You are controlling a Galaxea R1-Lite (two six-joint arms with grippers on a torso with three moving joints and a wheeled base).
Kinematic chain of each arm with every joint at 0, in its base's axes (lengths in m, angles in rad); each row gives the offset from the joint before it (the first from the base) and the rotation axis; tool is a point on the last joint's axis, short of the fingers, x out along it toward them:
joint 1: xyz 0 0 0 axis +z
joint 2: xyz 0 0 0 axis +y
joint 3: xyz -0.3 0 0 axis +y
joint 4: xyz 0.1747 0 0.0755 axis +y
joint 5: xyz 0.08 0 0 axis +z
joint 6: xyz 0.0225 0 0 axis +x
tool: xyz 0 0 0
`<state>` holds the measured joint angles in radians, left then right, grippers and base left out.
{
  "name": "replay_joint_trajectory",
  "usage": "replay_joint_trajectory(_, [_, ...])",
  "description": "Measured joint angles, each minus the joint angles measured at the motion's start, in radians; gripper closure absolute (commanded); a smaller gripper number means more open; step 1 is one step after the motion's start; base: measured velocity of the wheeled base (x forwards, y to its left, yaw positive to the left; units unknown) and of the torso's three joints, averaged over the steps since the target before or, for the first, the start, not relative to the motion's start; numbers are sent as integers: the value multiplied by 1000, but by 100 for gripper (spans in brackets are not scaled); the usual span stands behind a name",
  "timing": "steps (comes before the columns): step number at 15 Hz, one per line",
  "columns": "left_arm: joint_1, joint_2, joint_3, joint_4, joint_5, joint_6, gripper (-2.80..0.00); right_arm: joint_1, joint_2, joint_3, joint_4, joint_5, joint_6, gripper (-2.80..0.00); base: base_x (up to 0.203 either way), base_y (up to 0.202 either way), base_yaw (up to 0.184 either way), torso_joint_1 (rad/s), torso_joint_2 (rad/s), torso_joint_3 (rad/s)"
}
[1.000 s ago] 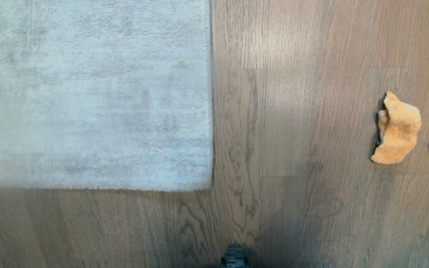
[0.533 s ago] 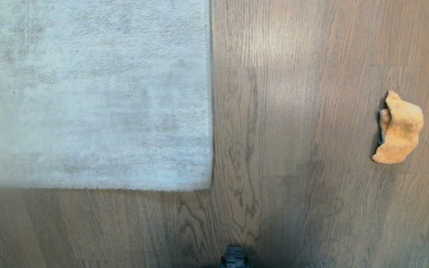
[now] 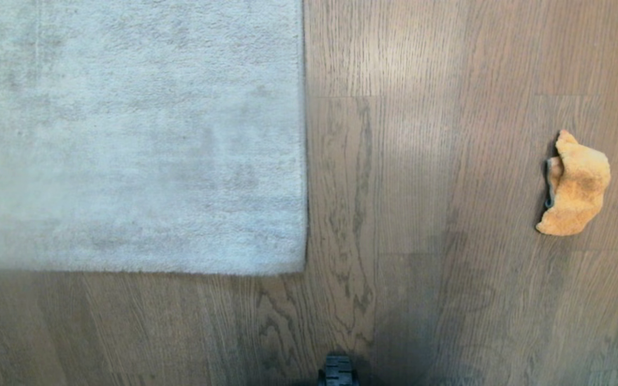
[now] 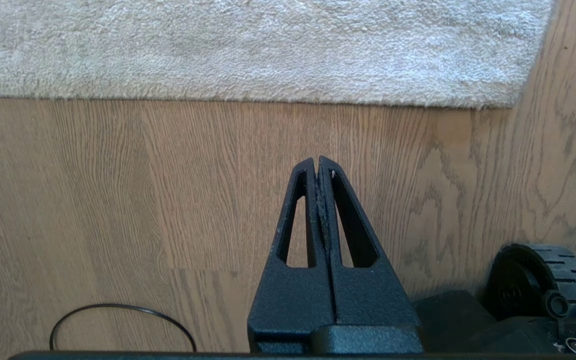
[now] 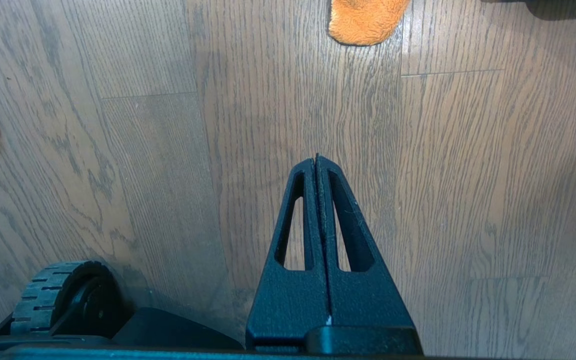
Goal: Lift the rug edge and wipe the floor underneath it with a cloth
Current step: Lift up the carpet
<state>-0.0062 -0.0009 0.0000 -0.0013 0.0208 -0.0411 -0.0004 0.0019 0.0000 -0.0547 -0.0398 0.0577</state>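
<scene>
Grey-beige pile of the rug [image 3: 132,134] fills the far left of the floor [image 3: 405,177], lying flat, and we can see its near right corner square on the planks. Our left gripper [image 4: 317,165] hangs over bare wood just short of the rug's near edge, jaws pressed together on nothing, with a loop of black cable [image 4: 118,322] and a base wheel [image 4: 543,280] nearby. Our right gripper [image 5: 316,162] is the same deal, closed and empty above bare boards. Well off to the right sits the cloth [image 3: 574,185], a crumpled orange lump, nowhere near the rug.
</scene>
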Motion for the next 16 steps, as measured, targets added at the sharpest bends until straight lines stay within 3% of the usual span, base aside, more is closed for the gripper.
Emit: replay_joint_trajectory(16, [0,0,0,0,0,-3,0,0,0,0,0,0,0,0,0,0,0,0,0,0])
